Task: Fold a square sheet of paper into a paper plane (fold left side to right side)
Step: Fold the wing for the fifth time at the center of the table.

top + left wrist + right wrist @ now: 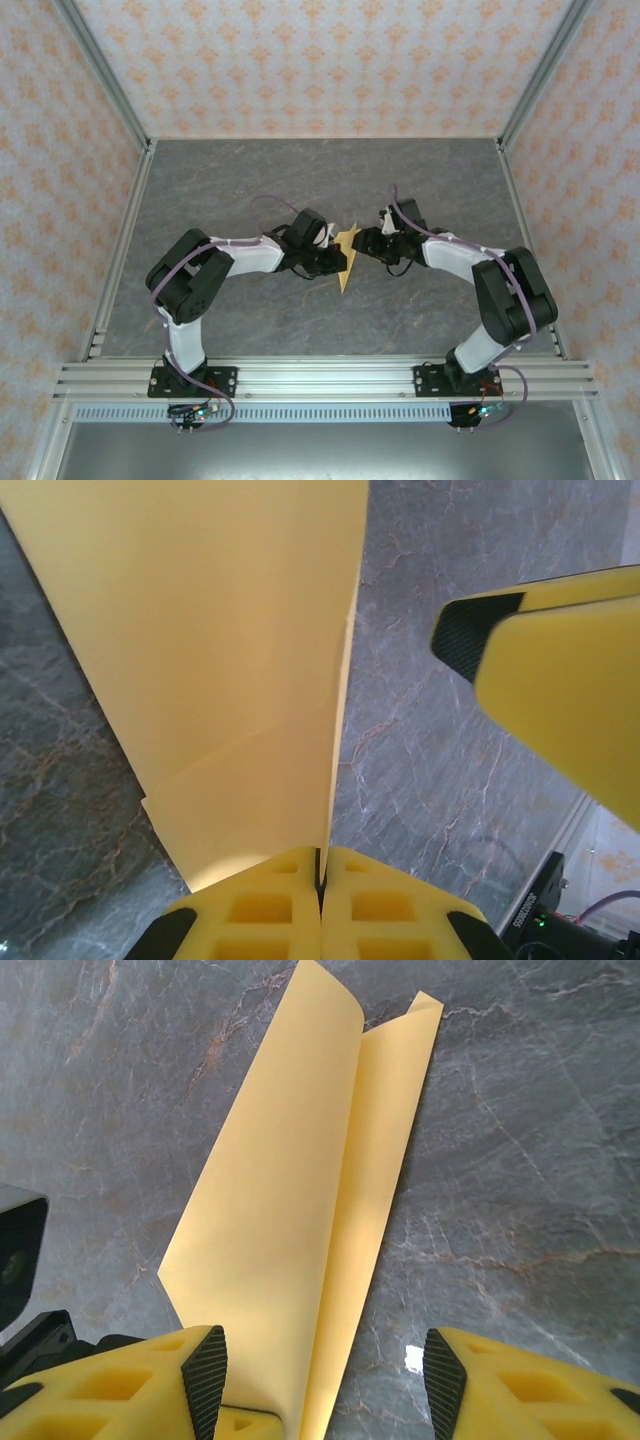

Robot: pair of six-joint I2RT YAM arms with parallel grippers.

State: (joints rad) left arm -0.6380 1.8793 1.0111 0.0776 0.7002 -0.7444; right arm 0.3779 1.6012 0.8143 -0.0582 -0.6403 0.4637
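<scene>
The left claw (pixel 320 885) is clamped tight on the narrow end of the folded yellow paper (pixel 230 660) at mid-table (pixel 250 180) between the arms, probably so the layers cannot spring apart. The right claw (pixel 325 1385) stands open astride the paper, gripping nothing. The left wrist view shows the pinch plainly; from overhead the paper is just a small yellow wedge.

Even, diffuse light from above fills the top view. The grey surface (pixel 250 320) is bright without glare, and the arms (pixel 240 262) throw only faint, soft shadows on it. In the left wrist view the paper (pixel 230 630) is close and slightly soft, dimmer toward its lower flap, and the left tool (pixel 320 885) is soft-edged. In the right wrist view the surface veins are sharp. One fold shades the paper's inner panel above the right tool (pixel 325 1365).
</scene>
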